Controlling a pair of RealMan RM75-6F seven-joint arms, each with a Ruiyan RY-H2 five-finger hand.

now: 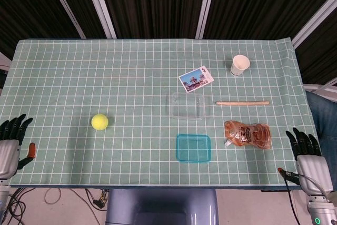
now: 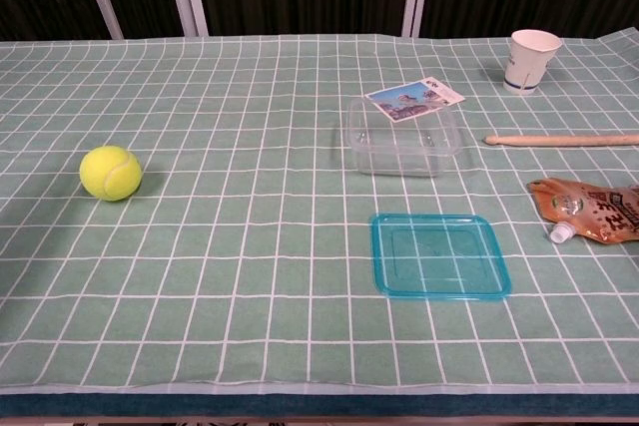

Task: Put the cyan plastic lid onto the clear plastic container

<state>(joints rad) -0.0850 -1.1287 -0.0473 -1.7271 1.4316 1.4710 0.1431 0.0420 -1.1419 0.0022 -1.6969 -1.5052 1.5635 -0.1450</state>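
Observation:
The cyan plastic lid (image 1: 193,148) (image 2: 438,255) lies flat on the green checked cloth near the table's front edge. Just behind it stands the clear plastic container (image 1: 187,106) (image 2: 403,137), open at the top and with nothing in it. In the head view my left hand (image 1: 11,143) hangs at the table's front left corner, fingers apart, holding nothing. My right hand (image 1: 306,151) is at the front right corner, also with fingers spread and nothing in it. Both hands are far from the lid. The chest view shows neither hand.
A yellow tennis ball (image 1: 99,122) (image 2: 110,173) sits at the left. A picture card (image 1: 196,79) (image 2: 414,99) lies behind the container. A paper cup (image 1: 239,65) (image 2: 529,60), a wooden stick (image 1: 242,103) (image 2: 561,139) and an orange pouch (image 1: 247,134) (image 2: 589,210) are at the right.

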